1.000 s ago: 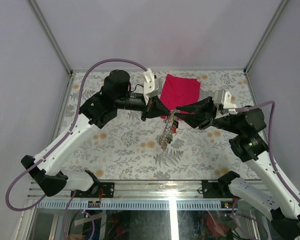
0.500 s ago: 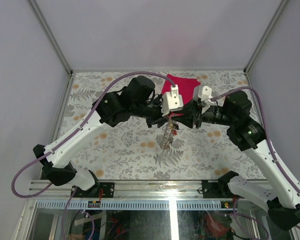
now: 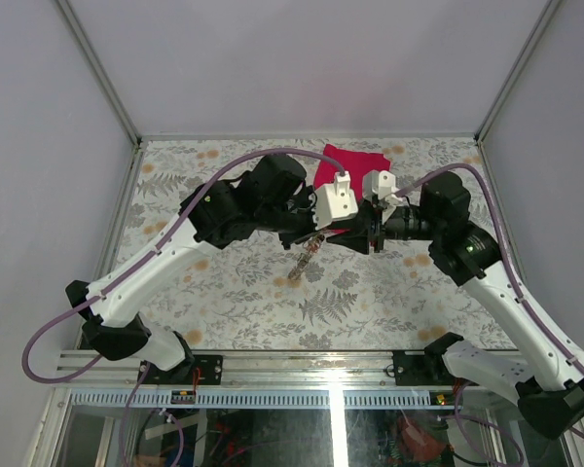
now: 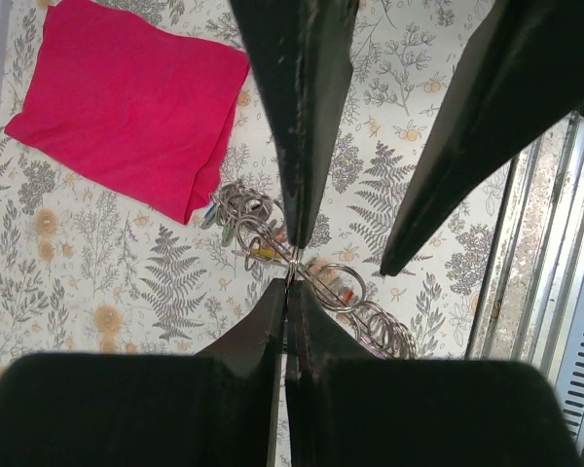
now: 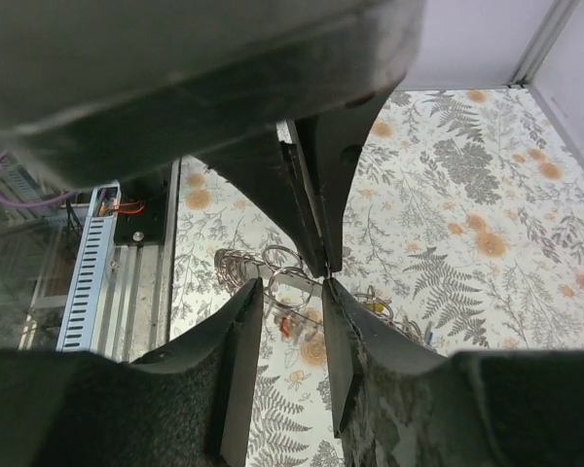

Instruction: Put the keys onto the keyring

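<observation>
Overhead, the keyring (image 3: 305, 257) slants near-left from the left gripper (image 4: 286, 286) clamped on it; right gripper (image 5: 290, 288) jaws stand apart.

You had a red cloth (image 4: 127, 107) lying folded flat toward the far side of the counter (image 3: 224, 292). The counter was covered with a pale sheet printed with grey ferns and small orange flowers. Plain grey walls (image 3: 302, 58) closed it in at the back and both sides, joined by metal corner posts (image 3: 99, 70). Along the near edge you could see a metal rail (image 3: 302, 368), then a slotted cable duct (image 3: 273, 397) with red wires (image 5: 127, 206) beside it.
</observation>
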Controlling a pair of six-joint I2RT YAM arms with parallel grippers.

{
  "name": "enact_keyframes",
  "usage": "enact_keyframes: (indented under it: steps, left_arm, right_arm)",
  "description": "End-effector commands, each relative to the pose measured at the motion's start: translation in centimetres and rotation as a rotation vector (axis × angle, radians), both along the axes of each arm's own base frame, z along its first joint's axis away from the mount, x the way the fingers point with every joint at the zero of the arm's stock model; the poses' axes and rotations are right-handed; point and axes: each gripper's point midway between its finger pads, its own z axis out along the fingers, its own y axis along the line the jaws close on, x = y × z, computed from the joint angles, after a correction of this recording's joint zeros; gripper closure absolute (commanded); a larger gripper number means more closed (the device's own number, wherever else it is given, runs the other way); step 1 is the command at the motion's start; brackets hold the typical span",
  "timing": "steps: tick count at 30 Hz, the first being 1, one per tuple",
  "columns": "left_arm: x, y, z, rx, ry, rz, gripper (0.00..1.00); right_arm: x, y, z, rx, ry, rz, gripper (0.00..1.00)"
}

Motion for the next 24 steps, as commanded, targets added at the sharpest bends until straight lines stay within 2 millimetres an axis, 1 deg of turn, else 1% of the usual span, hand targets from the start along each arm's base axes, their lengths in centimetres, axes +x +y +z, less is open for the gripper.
enact_keyframes:
  steps: [1,12,20,23,24]
  left_arm:
    - [0.6,-0.7,2.6,-0.057,-0.081,-0.004,1.00]
    - [-0.2,-1.0,2.6,-0.058,-0.074,-0.040,1.00]
    - [-0.5,-1.1,2.7,-0.060,-0.079,-0.055,1.00]
    - [-0.5,-1.1,2.8,-0.062,-0.082,-0.056,1.00]
    - [-0.5,-1.1,2.8,-0.063,-0.083,-0.058,1.00]
  right_arm:
    - [0.1,0.9,0.4,0.031,-0.015,0.058,0.62]
    - [1.5,1.3,-0.9,0.013,-0.015,0.032,0.62]
    - [2.0,1.5,-2.1,-0.012,-0.001,0.029,0.62]
    - [2.1,1.5,-2.4,-0.021,0.003,0.028,0.67]
    - [2.1,1.5,-2.5,-0.022,0.005,0.029,0.70]
